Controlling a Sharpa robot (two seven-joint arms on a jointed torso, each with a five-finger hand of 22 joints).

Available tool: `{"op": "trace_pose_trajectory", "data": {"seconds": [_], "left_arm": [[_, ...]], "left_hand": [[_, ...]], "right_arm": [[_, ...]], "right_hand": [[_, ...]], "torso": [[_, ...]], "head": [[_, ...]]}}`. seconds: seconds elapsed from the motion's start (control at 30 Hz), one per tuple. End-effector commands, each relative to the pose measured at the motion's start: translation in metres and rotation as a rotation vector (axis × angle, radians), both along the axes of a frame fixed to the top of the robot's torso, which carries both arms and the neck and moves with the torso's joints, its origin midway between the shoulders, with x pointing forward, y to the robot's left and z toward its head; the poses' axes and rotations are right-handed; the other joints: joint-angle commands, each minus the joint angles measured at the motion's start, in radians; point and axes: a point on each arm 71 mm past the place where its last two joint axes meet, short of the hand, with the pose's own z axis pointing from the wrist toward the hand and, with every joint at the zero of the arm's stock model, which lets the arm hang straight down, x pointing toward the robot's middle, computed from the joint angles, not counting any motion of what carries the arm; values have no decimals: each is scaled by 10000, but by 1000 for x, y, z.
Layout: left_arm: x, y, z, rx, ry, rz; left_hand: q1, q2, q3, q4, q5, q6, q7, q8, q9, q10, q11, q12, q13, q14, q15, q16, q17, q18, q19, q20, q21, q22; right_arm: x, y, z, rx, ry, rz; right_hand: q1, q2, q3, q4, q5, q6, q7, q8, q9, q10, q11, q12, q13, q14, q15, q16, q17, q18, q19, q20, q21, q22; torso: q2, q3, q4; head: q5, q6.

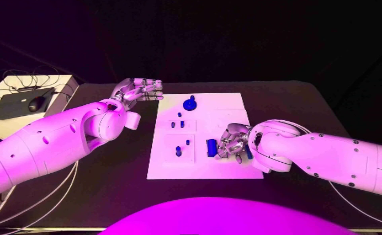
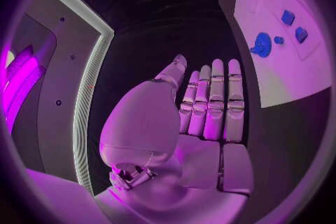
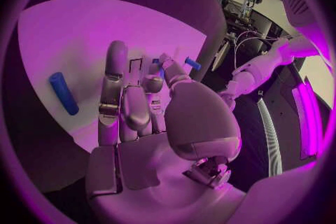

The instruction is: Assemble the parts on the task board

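Observation:
The white task board (image 1: 219, 108) lies mid-table. On its far part sits a round blue part (image 1: 189, 104), and several small blue parts (image 1: 178, 150) stand along its left half. A blue cylinder (image 1: 211, 147) lies flat near the front. Just right of that cylinder, my right hand (image 1: 232, 142) hovers over the board with curled fingers. In the right wrist view the cylinder (image 3: 63, 92) lies apart from the fingers, and a small blue part (image 3: 157, 67) shows on the board behind thumb and finger. My left hand (image 1: 139, 90) is off the board's far left corner. Its fingers (image 2: 213, 101) are straight and hold nothing.
A pale box (image 1: 56, 89) with a dark mouse (image 1: 36, 102) and cables stands at the table's far left. Black tabletop (image 1: 302, 102) surrounds the board. The left wrist view shows the board's round part (image 2: 261, 45) and two blue blocks (image 2: 288, 17).

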Motion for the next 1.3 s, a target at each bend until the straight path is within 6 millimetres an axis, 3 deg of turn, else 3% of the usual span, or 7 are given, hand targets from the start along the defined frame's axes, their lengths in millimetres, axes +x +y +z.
{"op": "trace_pose_trajectory", "data": {"seconds": [0.03, 0.4, 0.53, 0.67, 0.77, 1.0, 1.3], "left_arm": [[0, -3, 0, -141, -28, -195], [0, -2, 0, -134, -16, -185], [0, -2, 0, -132, -12, -184], [0, -2, 0, -124, -11, -172], [0, -1, 0, -118, -13, -163], [0, -1, 0, -112, -17, -151], [0, -1, 0, -112, -26, -148]], "left_hand": [[-11, 70, 70, -10, -6, 0, 8, 19, 4, -40, -34, -19, 0, -15, -6, -8, 16, -75, 81, 1, 41, -16], [-11, 70, 70, -10, -6, 0, 8, 19, 4, -40, -34, -19, 0, -15, -6, -8, 16, -75, 81, 1, 41, -16], [-15, 68, 91, -14, -5, -2, 18, 19, 4, -43, -30, -20, -1, -16, -5, -10, 15, -78, 80, -2, 42, -19], [-15, 68, 91, -14, -5, -2, 18, 19, 4, -43, -30, -20, -1, -16, -5, -10, 15, -78, 80, -2, 42, -19], [-15, 68, 91, -14, -5, -2, 18, 19, 4, -43, -30, -20, -1, -16, -5, -10, 15, -78, 80, -2, 42, -19], [-15, 68, 91, -14, -5, -2, 18, 19, 4, -43, -30, -20, -1, -16, -5, -10, 15, -78, 80, -2, 42, -19], [-2, 75, 114, -25, -6, 4, 12, 20, 4, -42, -33, -21, -1, -13, -7, -8, 15, -78, 81, -6, 44, -20]], "right_arm": [[-1, 0, 0, 1, 29, -1], [-1, -1, 1, 93, -94, -105], [-1, -3, 2, 224, -186, -160], [-3, -8, 4, 426, -201, -237], [-5, -12, 6, 584, -202, -263], [-8, -18, 11, 840, -234, -327], [-7, -29, 13, 838, -368, -521]], "right_hand": [[14, -123, 1, 103, -58, 31, 11, 66, 27, 46, 45, 20, 24, 3, -54, 33, 21, -106, 339, -56, -32, -17], [93, -294, 58, 434, -171, -8, 22, 156, 83, 48, 53, 29, 49, 1, -55, 30, 30, -95, 343, -50, -27, -11], [29, -479, 85, 620, -306, -31, 39, 198, 119, 19, 67, 10, 42, -7, -41, 16, 19, -95, 335, -42, -37, -14], [-44, -935, 296, 1141, -1417, -105, 68, 313, 246, -29, 133, -17, 16, -8, -24, 4, 14, -80, 329, -13, -67, -35], [68, -1095, 251, 1439, -1478, -151, 104, 381, 317, -48, 118, 1, 7, -11, -3, -3, 17, -66, 331, -1, -82, -45], [198, -1020, 12, 1423, -1347, -166, 102, 399, 329, -55, 119, 20, -6, -7, -4, -5, 28, -61, 337, 1, -90, -55], [229, -670, -55, 1011, -834, -130, 66, 357, 259, -20, 92, 72, 0, 0, -26, 11, 63, -70, 345, -18, -61, -34]], "torso": [[3, 2, 0], [3, 2, 0], [3, 3, 3], [5, 4, -1], [6, 3, -6], [4, 7, -8], [8, 7, 0]], "head": [[-8, 1], [-12, 1], [-23, 1], [-10, 1], [-5, 1], [-5, 1], [-11, 1]]}}
